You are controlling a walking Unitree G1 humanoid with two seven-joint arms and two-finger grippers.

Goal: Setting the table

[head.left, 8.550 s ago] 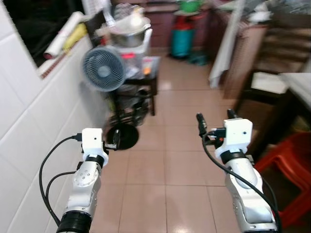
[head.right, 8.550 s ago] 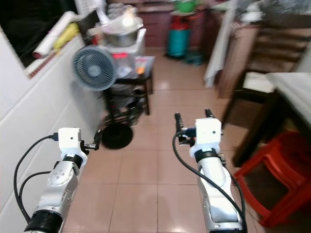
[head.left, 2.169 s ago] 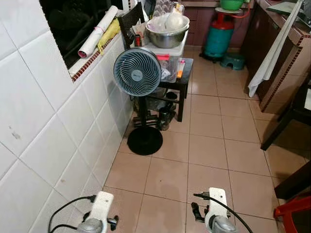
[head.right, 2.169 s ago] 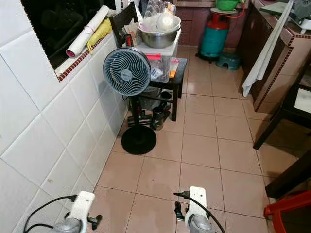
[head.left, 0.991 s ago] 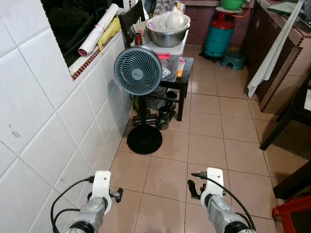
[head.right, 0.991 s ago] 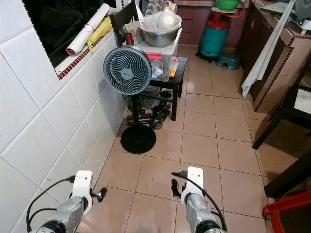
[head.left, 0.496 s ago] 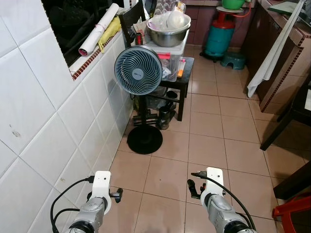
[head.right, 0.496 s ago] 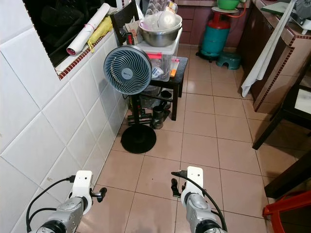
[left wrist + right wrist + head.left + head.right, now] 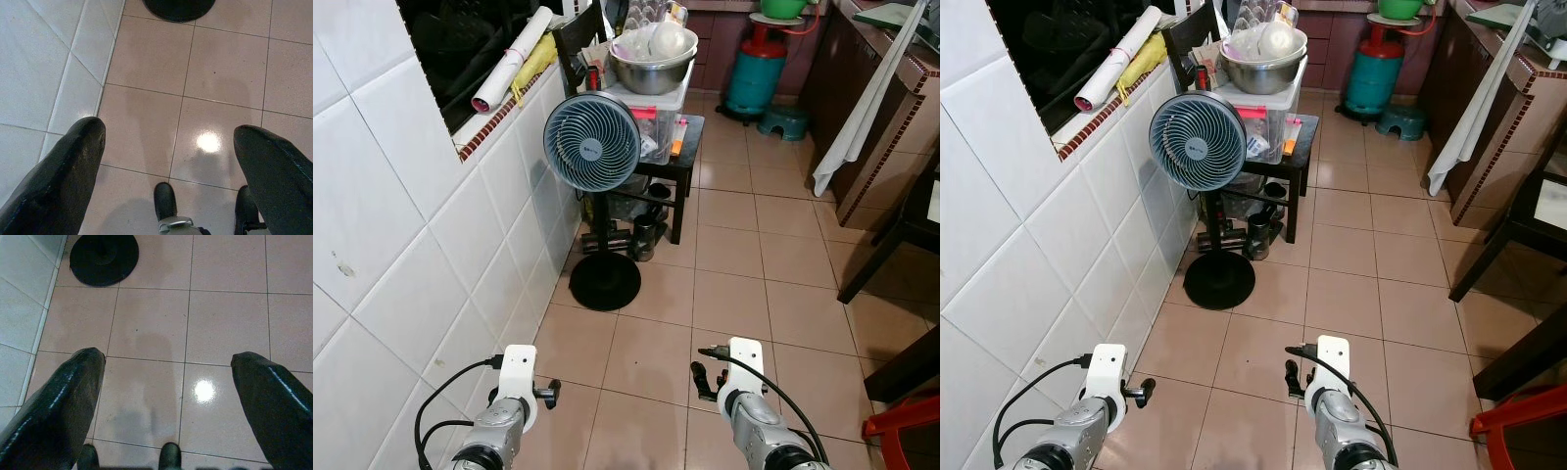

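Both arms are held low over the tiled floor (image 9: pixel 734 294). My left gripper (image 9: pixel 548 394) hangs close to the white tiled wall (image 9: pixel 411 245). In the left wrist view the left gripper (image 9: pixel 168 132) is open, with bare floor tiles between its black fingers (image 9: pixel 73 161). My right gripper (image 9: pixel 698 377) hangs over the middle of the floor. It is open too (image 9: pixel 168 360), with nothing between its fingers (image 9: pixel 68 391). A steel bowl (image 9: pixel 651 69) holding white things sits on a plastic box at the far end.
A standing fan (image 9: pixel 591 142) with a round black base (image 9: pixel 604 282) stands by the wall, in front of a small dark side table (image 9: pixel 680 157). A green gas cylinder (image 9: pixel 748 73) is farther back. Dark furniture legs (image 9: pixel 881 259), a hanging white cloth (image 9: pixel 862 98) and a red stool (image 9: pixel 901 431) line the right.
Over the past seconds the camera has turned to the wall and the fan, and both arms have dropped low. In the last second nothing has moved.
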